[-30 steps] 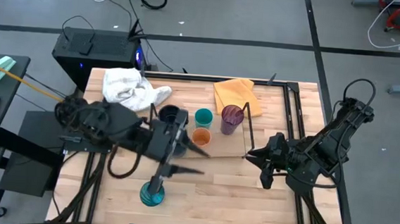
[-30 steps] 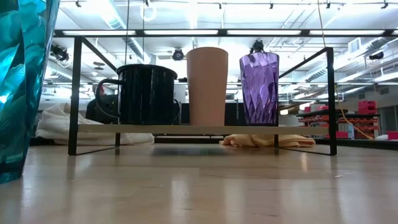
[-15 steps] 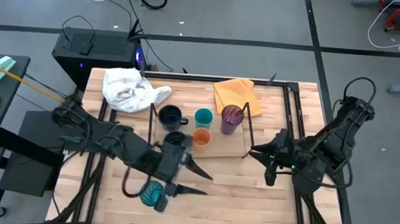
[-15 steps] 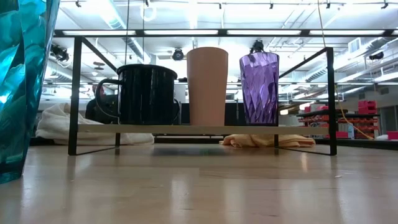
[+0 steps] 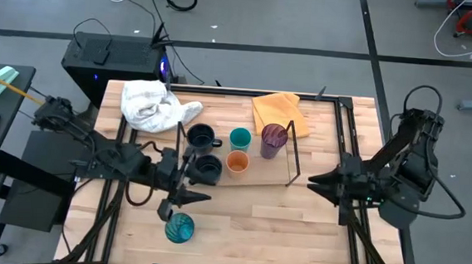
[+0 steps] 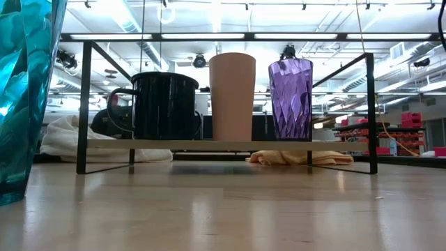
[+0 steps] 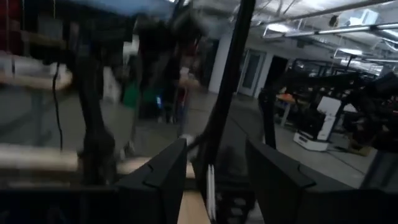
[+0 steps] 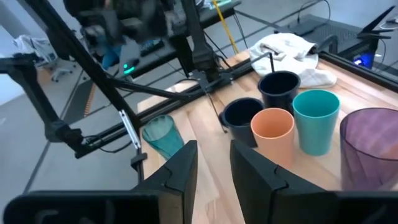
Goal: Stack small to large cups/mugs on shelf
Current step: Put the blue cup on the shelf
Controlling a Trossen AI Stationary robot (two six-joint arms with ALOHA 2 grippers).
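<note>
Left pincer [image 5: 188, 197] released, empty, high above the table; right pincer [image 5: 314, 181] empty, near shelf [image 5: 258, 172]

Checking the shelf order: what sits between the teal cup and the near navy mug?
The orange cup sits between the teal cup and the near navy mug, seen in the high view.

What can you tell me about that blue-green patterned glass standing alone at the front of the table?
The patterned teal tumbler looks like translucent, faceted glass or plastic. It stands upright, mouth up, on the bare wooden tabletop, off the shelf where the other five cups stand. Nothing touches it; the left gripper is high above the table.
</note>
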